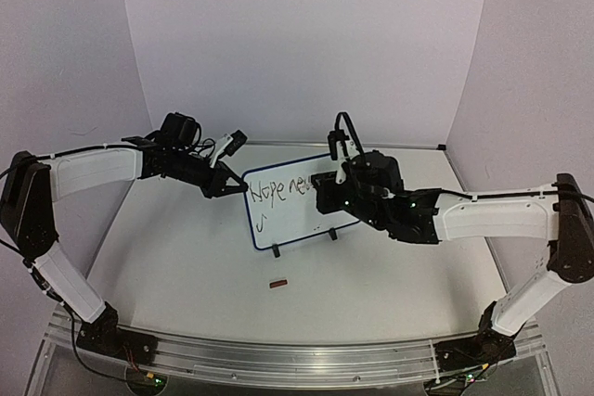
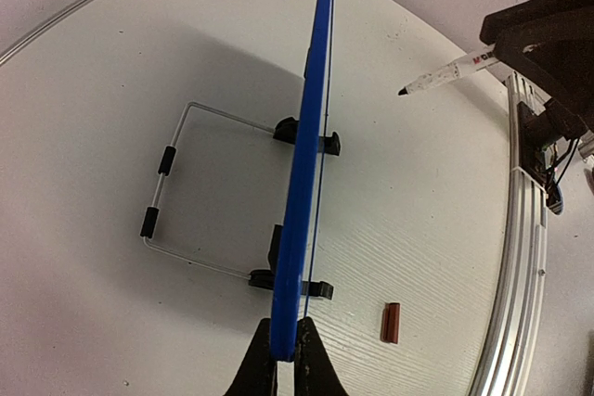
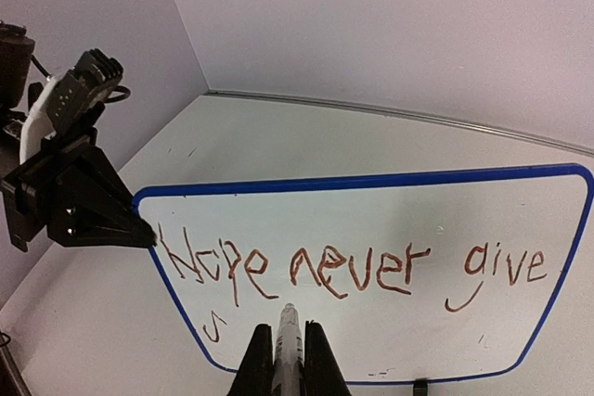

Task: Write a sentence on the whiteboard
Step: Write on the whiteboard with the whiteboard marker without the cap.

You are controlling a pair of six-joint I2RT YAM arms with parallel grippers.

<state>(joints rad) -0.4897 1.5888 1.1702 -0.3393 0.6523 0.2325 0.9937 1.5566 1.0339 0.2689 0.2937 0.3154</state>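
The left pincer point(image 2: 286, 336) pinches the whiteboard's point(image 3: 418, 220) edge, the right pincer point(image 3: 286, 333) grips a marker point(image 2: 450, 70); a hard stroke could tip the whiteboard.

Centre of the table point(image 1: 186, 266): the whiteboard point(image 1: 295, 222) stands upright, its wire stand point(image 2: 172, 194) behind it. Your left gripper point(image 2: 284, 340) sits on its left edge. Your right gripper point(image 3: 287, 340), with the marker point(image 3: 288, 320), is before its face, below the sentence point(image 3: 353, 266). A small block point(image 1: 277, 282) lies in front.
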